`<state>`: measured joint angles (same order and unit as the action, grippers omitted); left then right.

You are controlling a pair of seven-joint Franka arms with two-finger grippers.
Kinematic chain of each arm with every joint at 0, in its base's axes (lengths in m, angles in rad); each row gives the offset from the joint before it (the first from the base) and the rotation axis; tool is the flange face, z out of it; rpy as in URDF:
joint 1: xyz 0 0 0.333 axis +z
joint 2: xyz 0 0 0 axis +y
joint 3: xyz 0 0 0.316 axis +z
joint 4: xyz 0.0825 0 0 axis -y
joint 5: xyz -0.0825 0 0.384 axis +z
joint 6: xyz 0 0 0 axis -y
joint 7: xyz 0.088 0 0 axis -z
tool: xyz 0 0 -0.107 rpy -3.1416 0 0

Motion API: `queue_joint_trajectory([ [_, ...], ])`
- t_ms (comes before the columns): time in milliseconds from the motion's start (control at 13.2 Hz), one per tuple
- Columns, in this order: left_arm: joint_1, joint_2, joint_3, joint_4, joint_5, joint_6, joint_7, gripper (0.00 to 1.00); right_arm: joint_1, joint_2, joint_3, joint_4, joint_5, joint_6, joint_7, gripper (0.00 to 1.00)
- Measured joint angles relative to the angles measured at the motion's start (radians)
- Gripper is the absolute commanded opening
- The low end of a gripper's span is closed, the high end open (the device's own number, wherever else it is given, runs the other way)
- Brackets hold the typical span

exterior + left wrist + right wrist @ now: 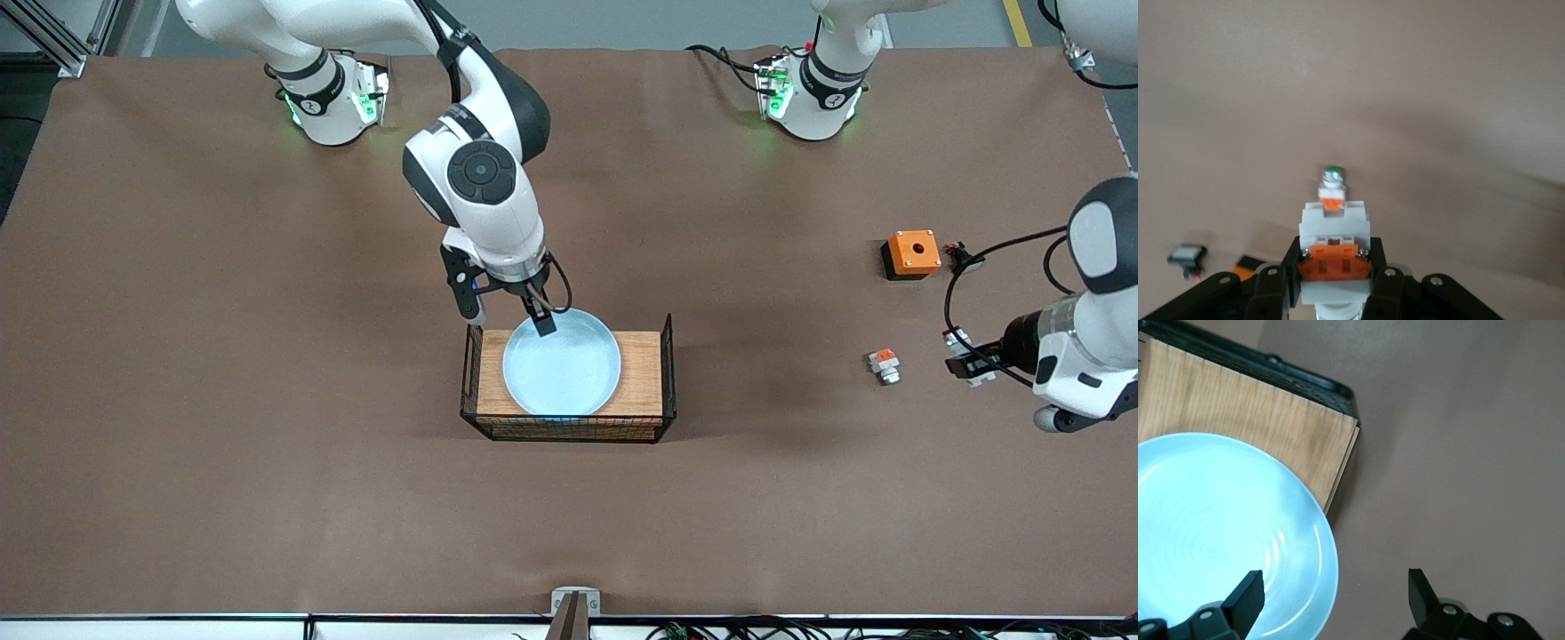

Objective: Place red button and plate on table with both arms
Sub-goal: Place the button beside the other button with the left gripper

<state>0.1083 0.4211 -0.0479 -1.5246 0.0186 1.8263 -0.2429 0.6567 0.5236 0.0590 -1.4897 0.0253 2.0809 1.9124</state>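
The pale blue plate point(562, 363) lies on the wood-topped wire rack point(638, 373) in the middle of the brown table point(267, 400). My right gripper point(507, 313) is open at the plate's rim on the side toward the arm bases. In the right wrist view the right gripper point(1333, 587) has one finger over the plate point(1218, 533) and the other outside the rim. My left gripper point(967, 363) is well above the table at the left arm's end. The left gripper point(1335, 257) is shut on the red button point(1335, 230), a white part with an orange block.
A similar white-and-orange part point(884, 365) with a green cap point(1332, 175) lies on the table just ahead of the left gripper. An orange cube box point(912, 253) and a small dark part point(960, 256) sit farther from the front camera.
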Motion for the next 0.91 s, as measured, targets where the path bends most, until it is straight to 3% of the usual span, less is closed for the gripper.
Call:
queue_joint_trajectory([
  [227,0.06,0.05,0.0,-0.067,0.024,0.122,0.136,0.0,0.0,0.027,-0.004,0.02,-0.007,0.006,0.001,0.89],
  [453,0.097,0.089,0.0,-0.153,0.063,0.285,0.232,0.0,0.0,0.047,-0.005,0.027,-0.015,0.006,0.001,0.81],
  [680,0.122,0.131,0.0,-0.244,0.126,0.476,0.253,0.0,0.0,0.055,-0.005,0.033,-0.016,0.007,0.001,0.68],
  [907,0.137,0.175,0.0,-0.272,0.134,0.537,0.263,0.01,0.0,0.057,-0.005,0.039,-0.016,0.007,0.001,0.5],
])
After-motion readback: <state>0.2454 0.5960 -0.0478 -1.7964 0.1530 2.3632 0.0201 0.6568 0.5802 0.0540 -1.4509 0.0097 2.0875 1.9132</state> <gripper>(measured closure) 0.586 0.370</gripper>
